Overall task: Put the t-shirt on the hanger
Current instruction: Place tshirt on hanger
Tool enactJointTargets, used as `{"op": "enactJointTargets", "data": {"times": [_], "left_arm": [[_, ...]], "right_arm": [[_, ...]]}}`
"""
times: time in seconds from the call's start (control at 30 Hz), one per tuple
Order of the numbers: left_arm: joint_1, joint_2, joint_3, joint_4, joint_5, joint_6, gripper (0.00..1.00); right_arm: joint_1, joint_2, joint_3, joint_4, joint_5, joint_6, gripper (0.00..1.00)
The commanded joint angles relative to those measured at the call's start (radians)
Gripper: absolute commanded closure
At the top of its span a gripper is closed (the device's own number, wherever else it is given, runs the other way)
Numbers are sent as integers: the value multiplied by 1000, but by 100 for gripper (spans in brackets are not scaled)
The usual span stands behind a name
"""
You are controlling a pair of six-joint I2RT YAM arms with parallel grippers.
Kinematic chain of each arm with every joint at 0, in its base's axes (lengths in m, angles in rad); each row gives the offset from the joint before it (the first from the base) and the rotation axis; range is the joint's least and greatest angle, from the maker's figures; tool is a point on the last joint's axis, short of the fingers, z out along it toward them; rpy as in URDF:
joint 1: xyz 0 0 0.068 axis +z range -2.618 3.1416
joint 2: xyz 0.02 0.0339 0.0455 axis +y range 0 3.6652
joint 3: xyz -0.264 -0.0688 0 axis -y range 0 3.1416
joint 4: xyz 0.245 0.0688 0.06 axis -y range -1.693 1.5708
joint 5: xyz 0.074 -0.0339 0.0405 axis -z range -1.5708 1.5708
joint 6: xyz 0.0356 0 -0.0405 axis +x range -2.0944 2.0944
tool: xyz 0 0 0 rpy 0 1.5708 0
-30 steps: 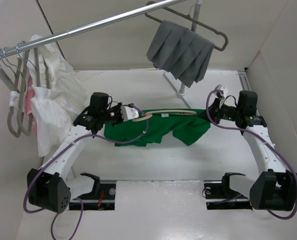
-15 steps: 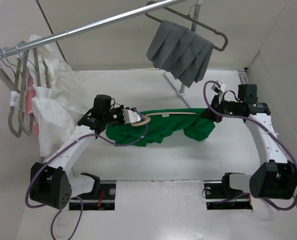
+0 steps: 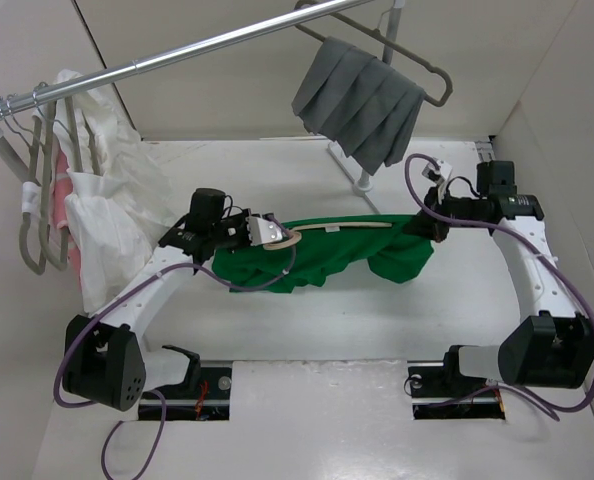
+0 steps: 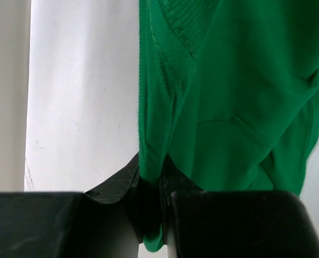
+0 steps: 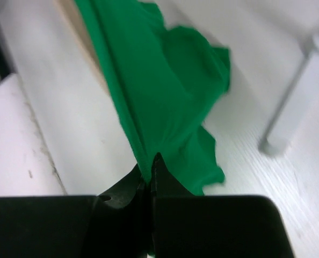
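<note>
Pale walls (image 3: 227, 110) box in a white desk (image 3: 307, 400) under a chrome rail (image 3: 177, 55). Below that rail the t-shirt (image 3: 317, 258), hanger (image 3: 349, 228) along its top edge, stretches between the left pincer (image 3: 271, 232) and right pincer (image 3: 423, 226), both pinching it.

1. The left arm (image 3: 152, 285) rises from its base at the near left edge and slants forward and inward, with its wrist turned toward the middle
2. The left gripper (image 3: 269, 230) points to the robot's right; the left wrist view shows its dark jaws closed tight on a fold of the t-shirt (image 4: 229, 97)
3. The right arm (image 3: 529, 262) climbs from its base at the near right edge, bends far out, and its wrist reaches leftward
4. The right gripper (image 3: 424, 225) points left, its jaws pinched together on the t-shirt's edge
5. The two grippers face each other, well apart
</note>
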Motion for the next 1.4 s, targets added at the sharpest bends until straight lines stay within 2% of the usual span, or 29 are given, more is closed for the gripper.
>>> {"op": "enactJointTargets", "data": {"times": [0.0,0.03,0.1,0.13,0.27,0.33,0.43,0.53,0.57,0.6,0.7,0.9,1.0,1.03,1.23,1.27,1.37], "left_arm": [[100,4,-20,-131,-400,-23,100],[100,4,-29,-131,-409,-23,100],[70,4,-29,-131,-409,-23,100],[51,4,-29,-131,-409,-23,100],[-12,17,63,-198,-321,-122,100],[-22,29,115,-252,-250,-173,100],[-23,49,187,-286,-219,-264,100],[37,49,209,-254,-186,-313,100],[87,49,209,-242,-175,-327,100],[106,49,209,-231,-175,-327,100],[126,49,200,-191,-253,-327,100],[135,49,189,-157,-284,-345,100],[155,73,225,-157,-264,-403,100],[181,83,244,-166,-221,-423,100],[195,92,354,-234,-58,-469,100],[195,92,365,-247,6,-469,100],[195,92,376,-267,55,-480,100]], "right_arm": [[-71,-45,40,53,-257,-108,100],[-9,-58,40,63,-307,-121,100],[73,-58,71,63,-274,-131,100],[154,-58,71,84,-273,-131,100],[269,-10,92,95,-206,-110,100],[270,-1,82,95,-204,-101,100],[270,11,73,58,-243,-147,100],[175,-9,56,17,-75,-107,100],[132,-9,39,5,-36,-98,100],[35,-9,21,-18,-71,-98,100],[-61,-9,-42,-6,-164,-122,100],[-39,-19,-15,-6,-234,-144,100],[15,-6,22,-60,-113,-135,100],[27,8,22,-70,15,-121,100],[52,59,-4,-97,226,-58,100],[52,59,-4,-97,295,-49,100],[52,70,-4,-97,297,-49,100]]}}
